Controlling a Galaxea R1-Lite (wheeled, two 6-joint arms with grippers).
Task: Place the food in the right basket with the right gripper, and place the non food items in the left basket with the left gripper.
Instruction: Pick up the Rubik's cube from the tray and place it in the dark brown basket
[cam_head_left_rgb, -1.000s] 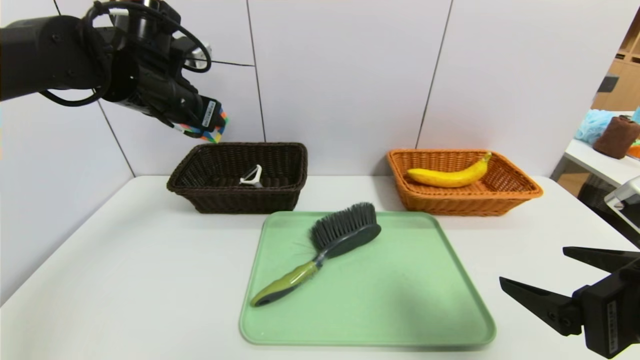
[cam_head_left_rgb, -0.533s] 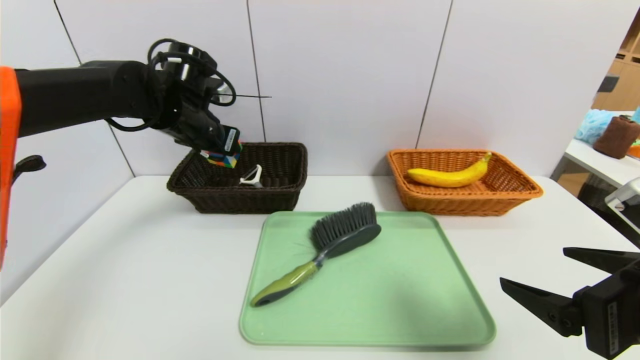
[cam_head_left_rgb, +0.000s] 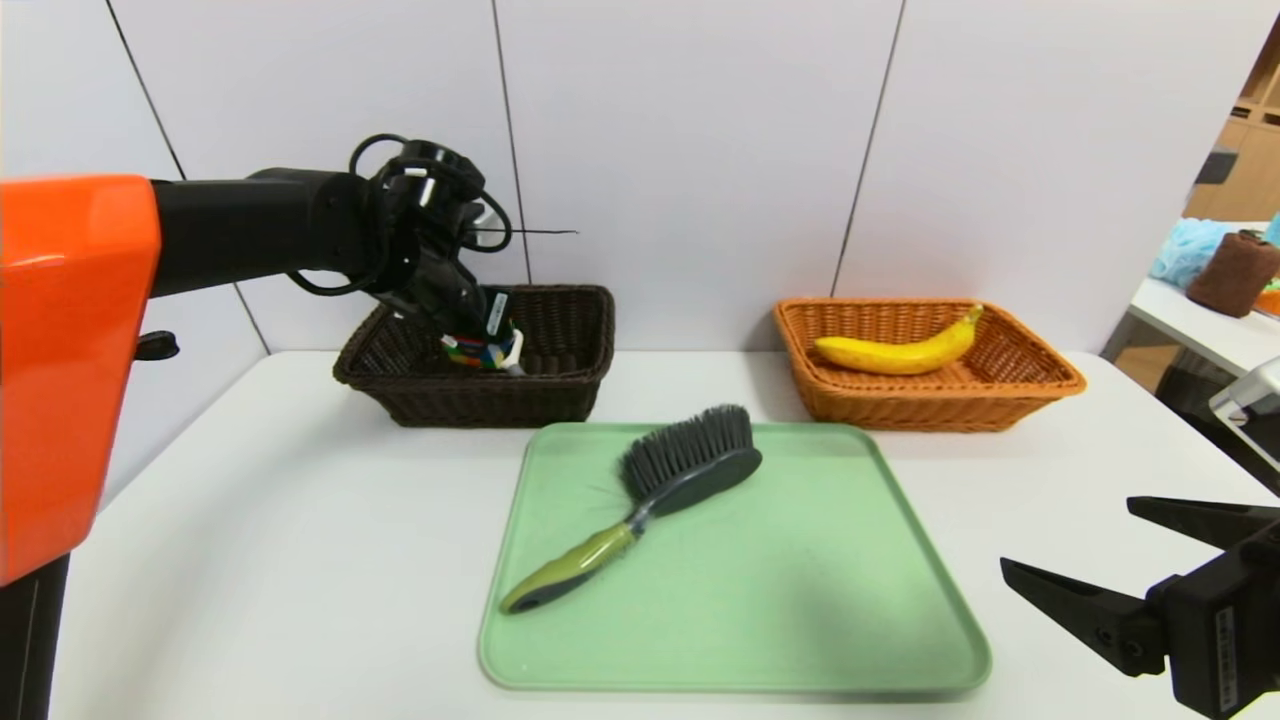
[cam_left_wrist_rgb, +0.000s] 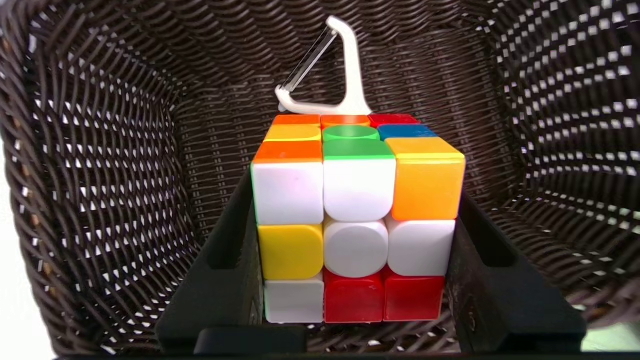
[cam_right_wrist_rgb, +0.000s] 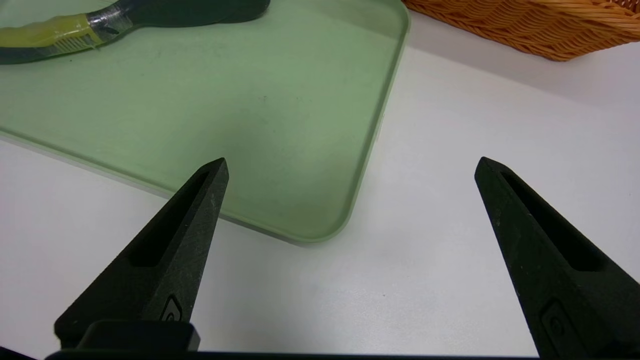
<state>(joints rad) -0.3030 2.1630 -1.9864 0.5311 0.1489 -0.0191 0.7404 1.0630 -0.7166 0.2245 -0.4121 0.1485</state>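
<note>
My left gripper (cam_head_left_rgb: 482, 352) reaches down into the dark brown left basket (cam_head_left_rgb: 560, 390), shut on the multicoloured puzzle cube (cam_left_wrist_rgb: 356, 220) (cam_head_left_rgb: 478, 353). Its black fingers (cam_left_wrist_rgb: 225, 265) press both sides of the cube. The white-headed peeler (cam_left_wrist_rgb: 332, 85) lies on the basket floor just beyond the cube. A yellow banana (cam_head_left_rgb: 900, 350) rests in the orange right basket (cam_head_left_rgb: 1040, 385). The brush (cam_head_left_rgb: 650, 495), with grey bristles and an olive-green handle, lies across the green tray (cam_head_left_rgb: 800, 640). My right gripper (cam_head_left_rgb: 1070, 550) (cam_right_wrist_rgb: 350, 165) hovers open over the table at the tray's near right corner, holding nothing.
The green tray (cam_right_wrist_rgb: 280, 125) fills the table's middle, with both baskets behind it against the white wall. A side table (cam_head_left_rgb: 1200, 330) with cloths stands at the far right. My orange-shelled left arm (cam_head_left_rgb: 70, 360) spans the left side.
My left arm has come down and rightward, carrying the cube from above the left basket's back corner into the basket. The right arm has not moved.
</note>
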